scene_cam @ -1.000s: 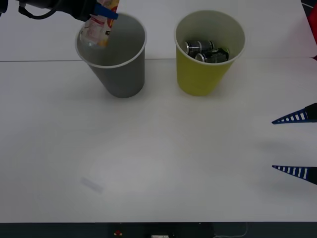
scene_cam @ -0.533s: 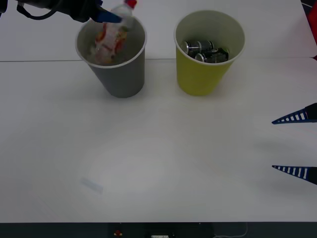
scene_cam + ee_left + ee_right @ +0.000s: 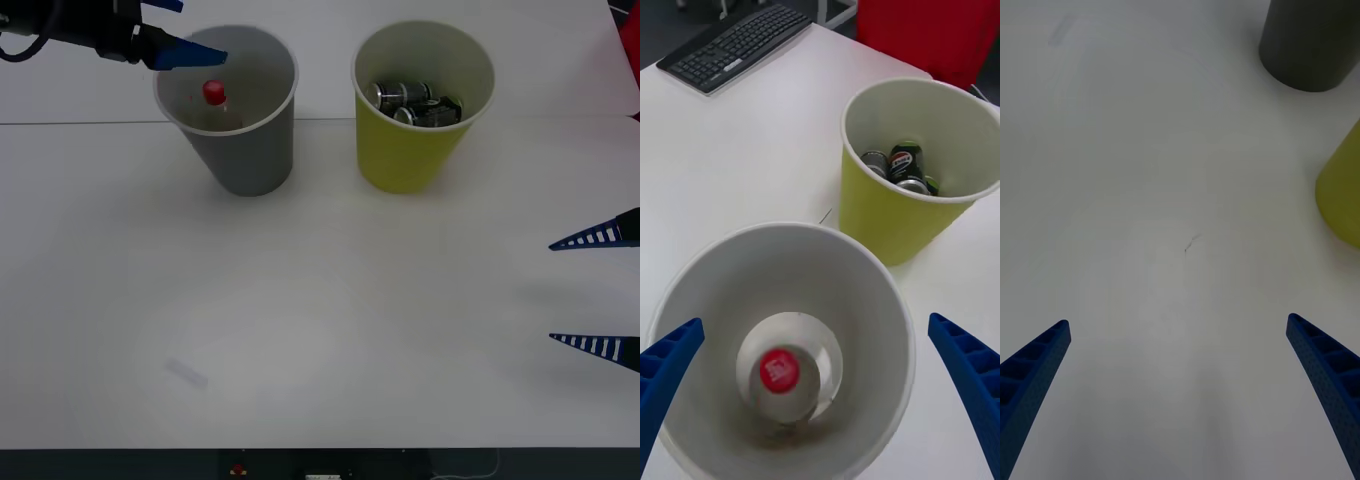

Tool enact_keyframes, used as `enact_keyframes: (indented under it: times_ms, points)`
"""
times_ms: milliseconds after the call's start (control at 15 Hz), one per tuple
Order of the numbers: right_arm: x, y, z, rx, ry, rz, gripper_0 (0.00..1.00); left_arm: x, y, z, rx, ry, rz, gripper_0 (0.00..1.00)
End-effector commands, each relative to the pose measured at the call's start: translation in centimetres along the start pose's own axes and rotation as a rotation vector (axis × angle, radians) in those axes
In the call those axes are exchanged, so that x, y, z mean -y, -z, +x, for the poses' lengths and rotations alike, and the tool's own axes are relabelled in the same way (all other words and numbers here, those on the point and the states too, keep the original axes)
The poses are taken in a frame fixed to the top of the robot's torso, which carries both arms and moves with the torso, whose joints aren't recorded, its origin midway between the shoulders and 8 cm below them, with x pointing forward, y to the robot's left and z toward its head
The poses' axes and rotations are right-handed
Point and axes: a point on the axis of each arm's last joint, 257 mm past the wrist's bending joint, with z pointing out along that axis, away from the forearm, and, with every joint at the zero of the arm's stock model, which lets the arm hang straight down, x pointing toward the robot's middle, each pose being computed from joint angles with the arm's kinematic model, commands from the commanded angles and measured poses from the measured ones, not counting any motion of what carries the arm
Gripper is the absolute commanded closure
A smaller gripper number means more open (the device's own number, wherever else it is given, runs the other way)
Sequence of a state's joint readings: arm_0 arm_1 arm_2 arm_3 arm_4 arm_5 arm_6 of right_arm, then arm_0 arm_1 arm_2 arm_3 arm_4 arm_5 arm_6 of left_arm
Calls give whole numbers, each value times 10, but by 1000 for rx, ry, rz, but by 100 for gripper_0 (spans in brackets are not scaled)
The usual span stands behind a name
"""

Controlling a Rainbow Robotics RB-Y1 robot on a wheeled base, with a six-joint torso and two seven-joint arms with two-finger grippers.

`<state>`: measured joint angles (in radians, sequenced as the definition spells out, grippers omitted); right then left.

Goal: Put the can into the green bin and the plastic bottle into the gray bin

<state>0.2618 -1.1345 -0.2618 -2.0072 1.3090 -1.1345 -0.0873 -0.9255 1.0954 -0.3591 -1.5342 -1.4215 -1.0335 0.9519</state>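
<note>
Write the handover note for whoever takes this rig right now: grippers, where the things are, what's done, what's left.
Left gripper: open, holding nothing, above the gray bin.
Right gripper: open, parked low at the table's right edge.
Plastic bottle: upright inside the gray bin, red cap up.
Green bin: holds cans.
Done: bottle and cans are binned.
Left: probably just pull the left arm back.

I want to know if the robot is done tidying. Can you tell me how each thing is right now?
plastic bottle: standing inside the gray bin, red cap up.
gray bin: upright, holding the bottle.
green bin: upright, cans inside.
cans: lying in the green bin.
left claw: open, above the gray bin's rim.
right claw: open, holding nothing, over the table's right side.
</note>
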Motion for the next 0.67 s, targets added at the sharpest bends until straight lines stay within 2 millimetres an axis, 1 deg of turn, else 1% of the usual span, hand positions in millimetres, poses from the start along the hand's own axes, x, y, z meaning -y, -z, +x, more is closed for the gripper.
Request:
enact_keyframes:
  times_ms: [67,133,267,400,467,533,600,667]
  points:
    - [0,0,0,0,0,0,0,9,25,25,53,-64,31,0]
    - [0,0,0,0,0,0,0,12,31,33,65,-80,37,0]
    - [0,0,0,0,0,0,0,21,49,60,91,-141,40,0]
    - [0,0,0,0,0,0,0,28,66,80,108,-199,24,0]
    - [0,0,0,0,0,0,0,34,76,92,113,-217,17,0]
    - [0,0,0,0,0,0,0,41,81,103,112,-225,21,0]
    - [0,0,0,0,0,0,0,52,88,122,108,-235,26,0]
    - [0,0,0,0,0,0,0,58,95,133,107,-252,24,0]
